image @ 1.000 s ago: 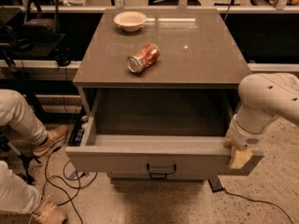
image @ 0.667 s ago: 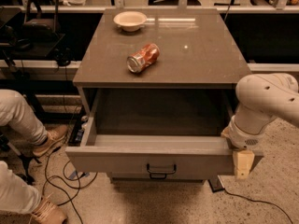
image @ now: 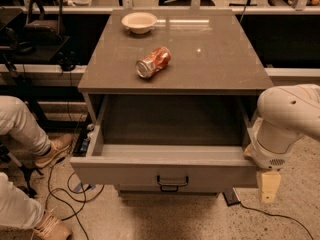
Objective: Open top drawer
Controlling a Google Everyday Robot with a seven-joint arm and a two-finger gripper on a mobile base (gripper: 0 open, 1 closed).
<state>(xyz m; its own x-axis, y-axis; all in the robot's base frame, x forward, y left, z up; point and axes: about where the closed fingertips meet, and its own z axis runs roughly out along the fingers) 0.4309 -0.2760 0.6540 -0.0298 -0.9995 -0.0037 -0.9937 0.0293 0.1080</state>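
Observation:
The top drawer [image: 125, 173] stands pulled far out of the grey cabinet, its deep grey box showing with nothing in it. Its flat front carries a small black loop handle [image: 172, 182] at the centre. My gripper [image: 267, 185] hangs from the white arm [image: 285, 121] at the drawer's front right corner, over the right end of the drawer front and well apart from the handle. One tan finger [image: 268, 186] shows below the wrist.
On the cabinet top [image: 215, 59] lie a red can [image: 152, 62] on its side and a cream bowl [image: 139, 21] at the back. A seated person's legs [image: 22, 129] and shoes are at the left. Cables run over the floor [image: 65, 194] beneath the drawer.
My gripper has slid a little to the right, still at the drawer's front right corner. The drawer stays pulled out.

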